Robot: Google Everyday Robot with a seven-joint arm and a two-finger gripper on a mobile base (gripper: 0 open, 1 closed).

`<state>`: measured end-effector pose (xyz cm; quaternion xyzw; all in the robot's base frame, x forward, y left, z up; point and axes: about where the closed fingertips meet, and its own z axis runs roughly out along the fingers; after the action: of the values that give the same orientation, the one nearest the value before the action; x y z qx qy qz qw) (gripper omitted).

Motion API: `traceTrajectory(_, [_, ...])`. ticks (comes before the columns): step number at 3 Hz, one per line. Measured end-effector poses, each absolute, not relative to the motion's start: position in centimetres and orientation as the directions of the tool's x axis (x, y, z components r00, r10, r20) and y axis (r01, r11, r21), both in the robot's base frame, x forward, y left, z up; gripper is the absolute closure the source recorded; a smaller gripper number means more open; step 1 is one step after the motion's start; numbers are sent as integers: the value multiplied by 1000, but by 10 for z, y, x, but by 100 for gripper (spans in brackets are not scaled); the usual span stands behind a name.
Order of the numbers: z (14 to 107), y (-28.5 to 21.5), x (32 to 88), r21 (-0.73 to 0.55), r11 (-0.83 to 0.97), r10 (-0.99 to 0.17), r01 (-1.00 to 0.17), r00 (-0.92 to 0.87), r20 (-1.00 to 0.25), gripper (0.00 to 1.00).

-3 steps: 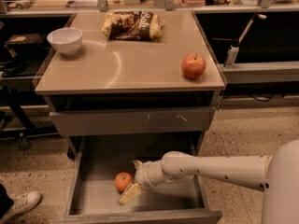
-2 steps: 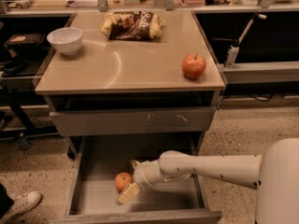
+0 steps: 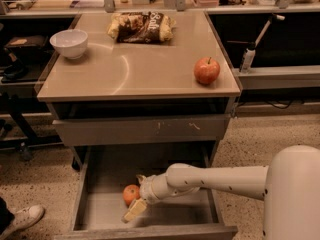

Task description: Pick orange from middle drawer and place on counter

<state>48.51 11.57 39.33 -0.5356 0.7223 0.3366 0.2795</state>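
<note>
The orange [image 3: 130,194] lies on the floor of the open middle drawer [image 3: 100,209], towards the front and left of centre. My gripper [image 3: 133,197] reaches into the drawer from the right on a white arm. It is open, with one finger behind the orange and one pale fingertip [image 3: 134,211] in front of it, so the orange sits between the fingers at their left end. I cannot tell whether they touch it. The tan counter [image 3: 135,69] is above the drawer unit.
On the counter stand a red-yellow apple [image 3: 207,70] at the right front, a white bowl [image 3: 69,43] at the back left and a chip bag [image 3: 142,27] at the back. A shut grey drawer front [image 3: 140,130] is above the open one. A shoe [image 3: 22,219] is on the floor, left.
The gripper and arm have hardly moved, staying around the orange. The orange lies in the same spot.
</note>
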Motion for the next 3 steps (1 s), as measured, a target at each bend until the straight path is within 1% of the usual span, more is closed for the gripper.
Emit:
traceTrajectory(1, [382, 119, 480, 196, 189, -591, -962, -270, -760, 0])
traceTrajectory(2, [382, 119, 480, 196, 189, -591, -962, -270, -760, 19])
traceTrajectory(3, [382, 119, 480, 196, 189, -591, -962, -270, -760, 42])
